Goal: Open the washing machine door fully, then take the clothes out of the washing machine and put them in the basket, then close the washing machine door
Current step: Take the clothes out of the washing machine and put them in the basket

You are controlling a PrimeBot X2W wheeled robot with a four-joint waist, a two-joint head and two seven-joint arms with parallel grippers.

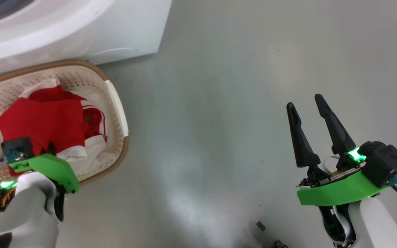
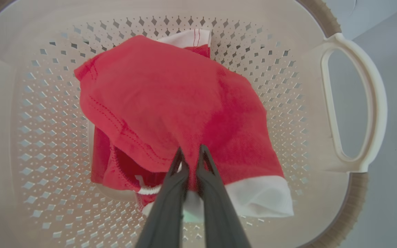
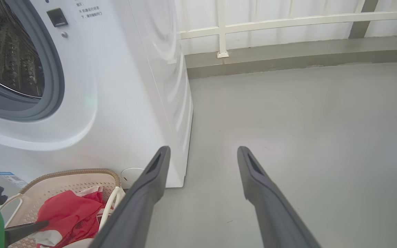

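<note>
The cream plastic basket (image 1: 64,62) stands on the smooth grey floor (image 1: 219,103) just before the washing machine (image 3: 122,86). It is a rounded rectangle with diamond-perforated walls, a brown woven-look rim and looped side handles. Inside it lie the clothes (image 1: 43,120), soft, crumpled red fabric with white panels, red stitching and white striped trim. The left fingers (image 2: 169,206), long, dark and tapered, are clenched on a fold of the uppermost red garment, within the basket's walls. The right fingers (image 1: 300,137) are spread wide, grasping nothing, above bare floor well to the basket's right. The washer is glossy white, with a grey rubber ring (image 3: 55,86) around a perforated steel drum (image 3: 9,51). Its small blue label (image 3: 10,177) and printed lines are too small to read.
</note>
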